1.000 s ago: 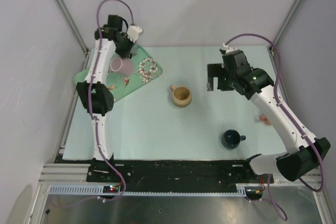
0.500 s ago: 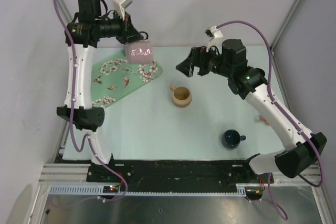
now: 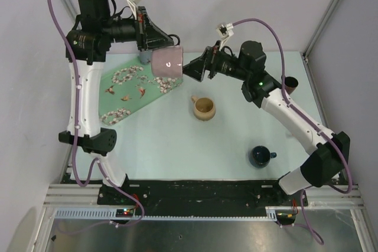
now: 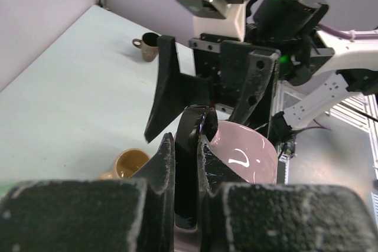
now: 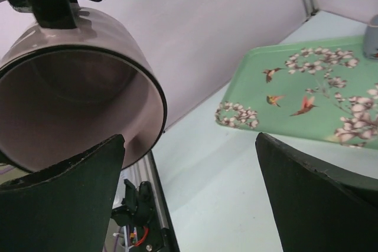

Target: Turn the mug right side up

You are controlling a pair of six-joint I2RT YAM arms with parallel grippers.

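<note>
Swung rightward just now, the left gripper (image 3: 158, 50) clamps the pink mug (image 3: 167, 63), apparently by its handle; right gripper (image 3: 190, 69) gapes open alongside; square those jaws on the wall before closing.

Left hand (image 3: 168, 44) clenched, right hand (image 3: 191, 69) agape

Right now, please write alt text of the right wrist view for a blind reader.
A pink mug, gripped from above by the left pincer, hangs at upper left with its open mouth toward the camera. The right pincer is open below it; at right, a green tray with flowers and birds lies on the pale table.
</note>
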